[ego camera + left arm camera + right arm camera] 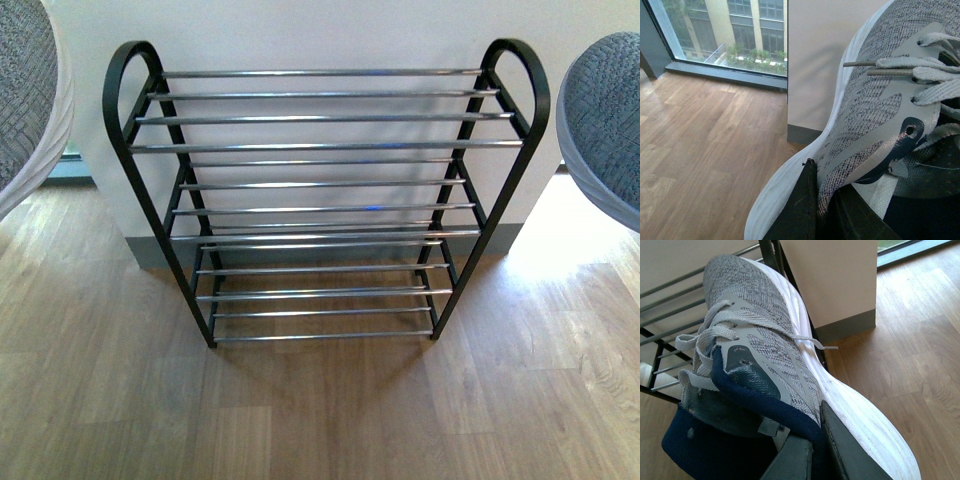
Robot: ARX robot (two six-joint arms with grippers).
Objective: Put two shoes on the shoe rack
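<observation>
The shoe rack [320, 145], black-framed with silver bars, stands against the white wall with nothing on its tiers. One grey sneaker [28, 95] hangs at the far left of the front view, the other grey sneaker [605, 120] at the far right, both held up off the floor. My left gripper [817, 200] is shut on the side wall of its grey sneaker [875, 115]. My right gripper [815, 445] is shut on the navy collar and side of its grey sneaker [760, 330], whose toe points at the rack's bars [670, 295]. Neither arm shows in the front view.
Wooden floor [320, 410] spreads in front of the rack. A white wall with a grey skirting [145, 250] stands behind it. A floor-level window [720, 35] lies off to the left, seen from the left wrist.
</observation>
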